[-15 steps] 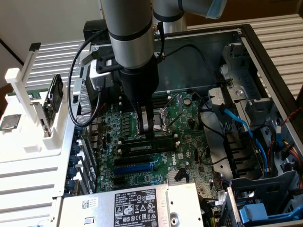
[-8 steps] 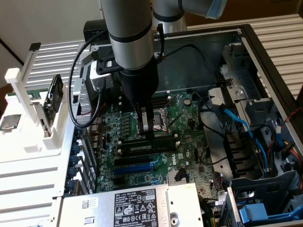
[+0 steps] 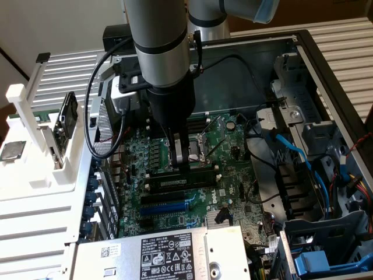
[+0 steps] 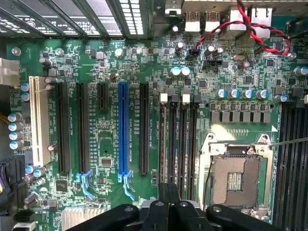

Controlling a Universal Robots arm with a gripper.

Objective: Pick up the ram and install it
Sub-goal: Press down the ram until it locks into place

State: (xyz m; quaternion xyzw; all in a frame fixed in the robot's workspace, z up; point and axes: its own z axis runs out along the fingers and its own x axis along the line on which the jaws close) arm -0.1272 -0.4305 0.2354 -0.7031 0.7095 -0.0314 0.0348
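Observation:
The ram (image 3: pixel 175 183) is a long dark stick with a pale label. It stands on edge in a memory slot of the green motherboard (image 3: pixel 227 175), between two white latches, on the side of the slots away from the processor socket (image 3: pixel 204 143). My gripper (image 3: pixel 183 170) points straight down over its middle. The fingers are shut together and their tips sit at the stick's top edge. Whether they clamp it or only rest on it does not show. In the wrist view my gripper (image 4: pixel 169 191) hangs at the end of the row of memory slots (image 4: pixel 177 139).
The open computer case walls (image 3: pixel 326 76) ring the board. A power supply (image 3: pixel 157 254) lies at the front, and blue cables (image 3: pixel 303 157) with drive cages are at the exterior view's right. A white rack (image 3: pixel 35 134) stands outside at the left. The open socket (image 4: pixel 236 178) lies beside the slots.

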